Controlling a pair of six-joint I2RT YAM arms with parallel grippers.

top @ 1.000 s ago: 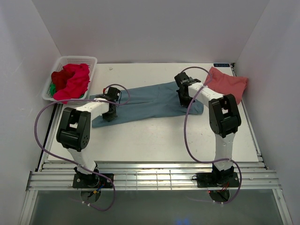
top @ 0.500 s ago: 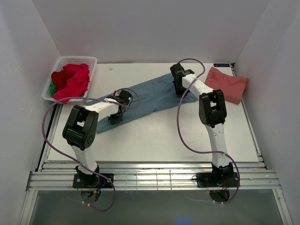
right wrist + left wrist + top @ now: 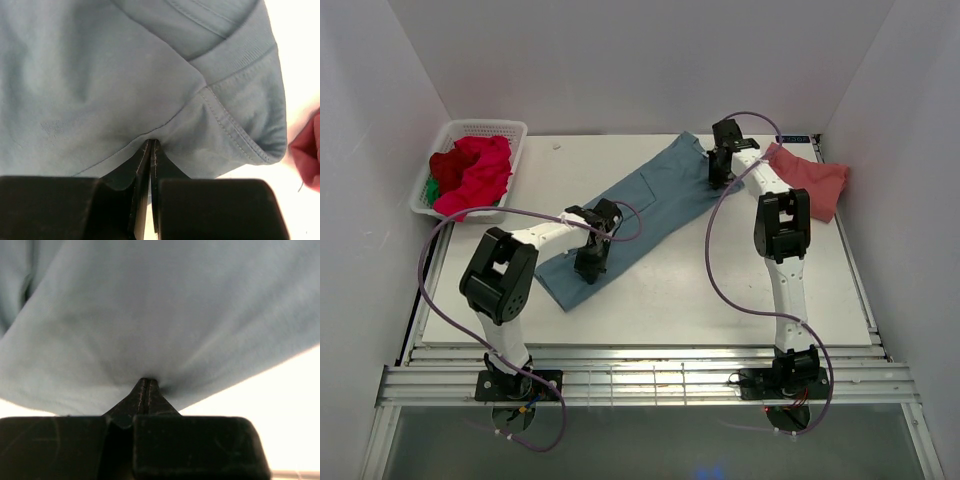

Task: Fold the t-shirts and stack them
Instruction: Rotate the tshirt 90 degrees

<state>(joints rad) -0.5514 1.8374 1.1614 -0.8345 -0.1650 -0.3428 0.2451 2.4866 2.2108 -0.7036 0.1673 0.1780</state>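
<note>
Far to the left of the left gripper (image 3: 588, 268), a white lattice basket (image 3: 440, 140) sits at the table's (image 3: 720, 290) back left corner. It holds a heap of bright red t-shirts (image 3: 475, 170), with a scrap of green cloth (image 3: 431, 188) showing at its near left side.

The left gripper has its fingers pressed together on a fold of the dusty teal-blue t-shirt (image 3: 650, 195). In the left wrist view the two black fingertips meet with no gap, and the cloth puckers into creases right at the pinch. The rest of the cloth fills the view ahead of the fingers and to both sides, and bare white table shows to the lower right. This gripper holds the shirt near its near left end.

From there the teal-blue t-shirt stretches out in a long diagonal band across the table, up and to the right, to the right gripper (image 3: 718, 178).

The right gripper is also clamped shut on the teal-blue cloth, at the shirt's far right end. In the right wrist view the cloth bunches at the fingertips. A stitched hem and a ribbed band run just to the right of the pinch.

Just to the right of the right gripper lies the salmon-pink t-shirt (image 3: 810, 180), folded into a pad against the right edge of the table. Its corner shows at the right border of the right wrist view, near the teal-blue hem but apart from it.
</note>
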